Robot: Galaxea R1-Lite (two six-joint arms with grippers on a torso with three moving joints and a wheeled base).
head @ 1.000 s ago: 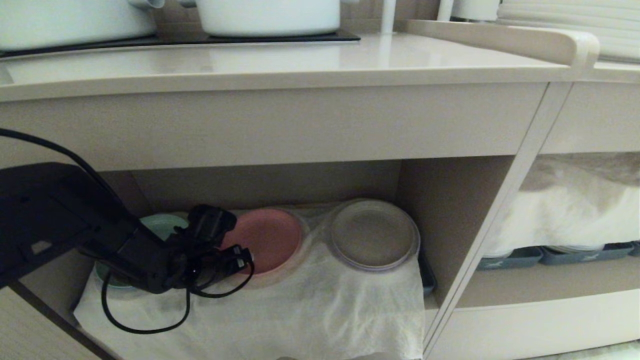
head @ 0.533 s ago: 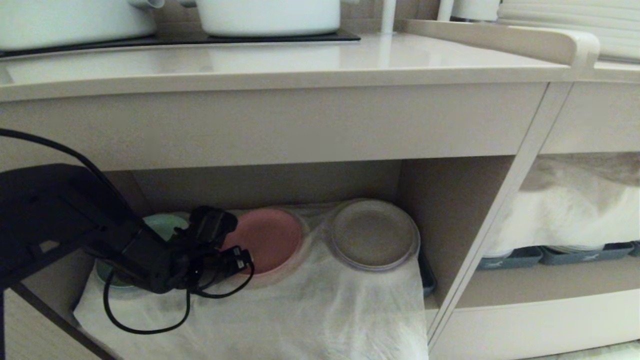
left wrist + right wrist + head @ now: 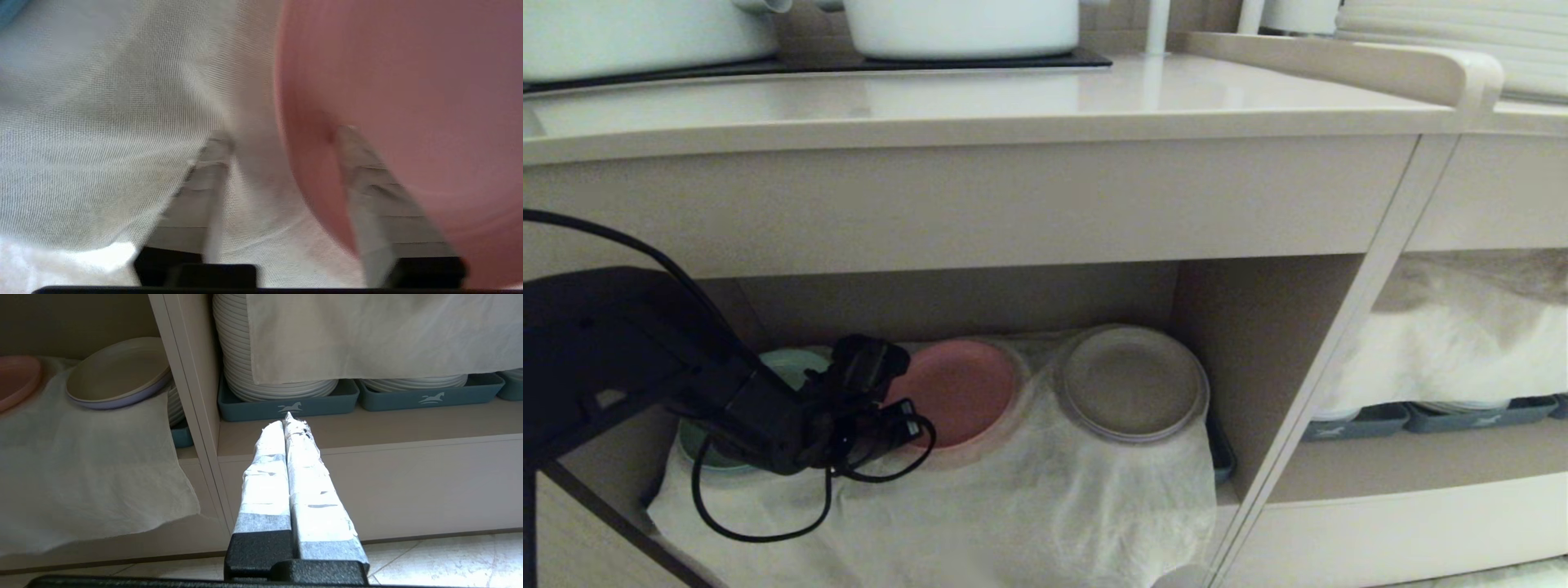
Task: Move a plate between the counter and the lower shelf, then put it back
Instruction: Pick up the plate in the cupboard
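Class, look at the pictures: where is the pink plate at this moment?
In the head view, the pink plate lies on the white cloth of the lower shelf, between the green plate and the brown-grey plate, with the left gripper at its near-left rim.

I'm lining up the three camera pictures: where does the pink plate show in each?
Head view: pink plate on the cloth, middle of three plates.
Left wrist view: fills the right side, one finger over its rim.
Right wrist view: sliver at far left edge.
Shared landmark: white cloth.
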